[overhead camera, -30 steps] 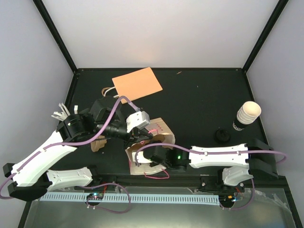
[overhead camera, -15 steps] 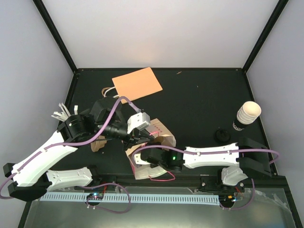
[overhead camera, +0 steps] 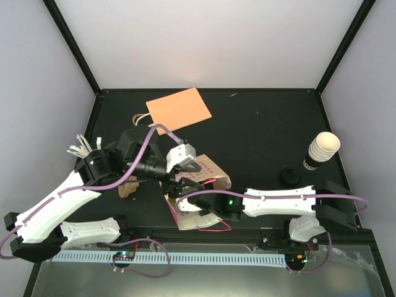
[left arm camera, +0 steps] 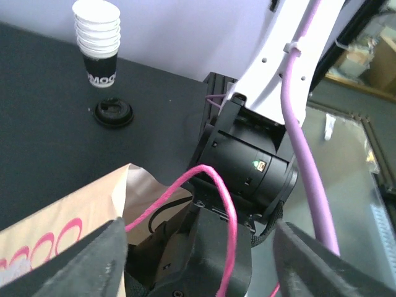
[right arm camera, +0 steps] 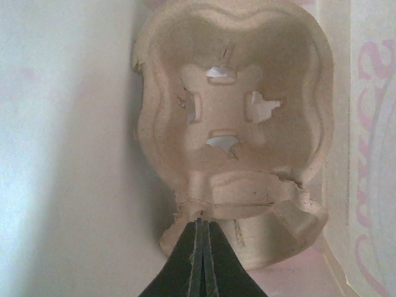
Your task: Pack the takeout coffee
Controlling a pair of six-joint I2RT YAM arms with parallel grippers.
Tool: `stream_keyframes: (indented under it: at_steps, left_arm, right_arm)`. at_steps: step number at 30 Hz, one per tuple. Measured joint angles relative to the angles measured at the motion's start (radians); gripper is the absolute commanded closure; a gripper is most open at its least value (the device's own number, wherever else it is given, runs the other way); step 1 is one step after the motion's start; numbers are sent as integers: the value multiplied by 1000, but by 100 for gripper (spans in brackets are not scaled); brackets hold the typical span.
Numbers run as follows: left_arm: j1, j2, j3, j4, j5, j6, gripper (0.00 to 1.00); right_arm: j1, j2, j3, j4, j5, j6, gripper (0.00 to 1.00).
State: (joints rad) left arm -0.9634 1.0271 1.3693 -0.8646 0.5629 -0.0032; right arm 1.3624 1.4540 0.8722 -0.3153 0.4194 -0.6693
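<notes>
Seating the pulp carrier [right arm camera: 230, 179] flat in the paper bag [right arm camera: 62, 154], ahead of the right end effector [right arm camera: 201, 224] clamped on its rim, needs slow pushing.

Left arm [overhead camera: 59, 201]: white shells on the links, black round joint housings, lower left of the top view.
Right arm [overhead camera: 281, 199]: white shell, black joints, with a small green light [overhead camera: 231, 201] on the black wrist housing.
Cables: a lilac cable [left arm camera: 303, 142] is tied along the white link; the bag's pink cord handle arches over the black wrist block.
Bases [overhead camera: 86, 230]: white covers on black mounts, at the bottom edge.
Right fingers [right arm camera: 185, 266]: black, tapering wedges.
Left fingers [left arm camera: 93, 260]: dark grey, rounded, blurred.
</notes>
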Motion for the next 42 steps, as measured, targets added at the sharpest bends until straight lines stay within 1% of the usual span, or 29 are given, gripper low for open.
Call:
stream_keyframes:
  at_steps: [2, 6, 8, 11, 14, 16, 18, 20, 23, 26, 28, 32, 35, 42]
  left_arm:
    - [0, -3, 1, 1, -31, -10, 18]
    - [16, -21, 24, -11, -157, -47, 3]
    - [52, -45, 43, -13, -211, -74, 1]
    - [171, -84, 73, -24, -272, -122, 1]
    - [348, -97, 95, -46, -307, -179, 3]
    - [447, -82, 95, -66, -302, -211, 9]
    - [545, -40, 67, -73, -266, -238, 16]
    - [619, 19, 15, -72, -227, -246, 31]
    - [710, 155, -47, -81, -186, -245, 46]
    - [763, 333, -35, -118, -161, -232, 62]
    - [779, 420, -20, -136, -152, -224, 75]
    - [780, 521, -16, -146, -130, -212, 91]
    - [779, 573, -16, -145, -131, -208, 98]
    - [748, 718, -16, -138, -156, -207, 98]
  right_arm:
    - [0, 0, 0, 1, -5, -6, 99]
    - [0, 0, 0, 0, -13, -6, 99]
    - [0, 0, 0, 0, -15, -6, 99]
    - [-1, 0, 0, 0, -19, -6, 99]
    - [-1, 0, 0, -3, -22, -6, 99]
    - [-1, 0, 0, -6, -24, -7, 99]
    - [-1, 0, 0, -7, -26, -10, 99]
    - [-1, 0, 0, -7, -29, -12, 99]
    - [-1, 0, 0, -6, -29, -22, 99]
    - [-1, 0, 0, -4, -27, -34, 99]
    - [-1, 0, 0, 5, -24, -42, 99]
    - [-1, 3, 2, 21, -18, -55, 99]
    - [-1, 16, 13, 24, -13, -59, 99]
    - [-1, 24, 16, 34, -1, -59, 99]
